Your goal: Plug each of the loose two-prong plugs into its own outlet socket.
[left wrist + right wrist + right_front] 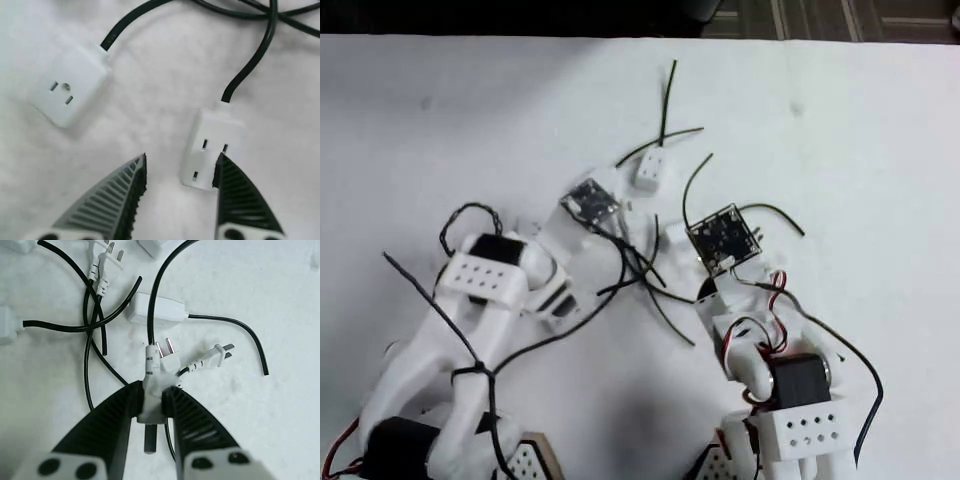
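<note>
The held plug (159, 362) sits pinched between the two fingers of the right gripper (152, 392), which are pressed against its white body. Its prongs (165, 347) point back toward the hand. Its own black cord (155, 295) rises ahead of the fingertips.

Just beyond the held plug lies an outlet block (167, 310), with the cord crossing over it; I cannot tell which way its slotted face is turned. A second plug (216, 355) lies loose just to one side of the held one, and a third plug (106, 259) lies farther ahead among tangled leads.

The left gripper (181, 162) is spread wide and holds nothing. A slotted socket (207, 147) lies face up against the inside of one fingertip, and a far socket (67, 87) lies well ahead on the other side.

The step in hand looks like carrying the first plug to a socket, with nothing plugged in yet. Next the prongs need squaring to a pair of slots, probably while the left gripper closes on its socket to steady it.
</note>
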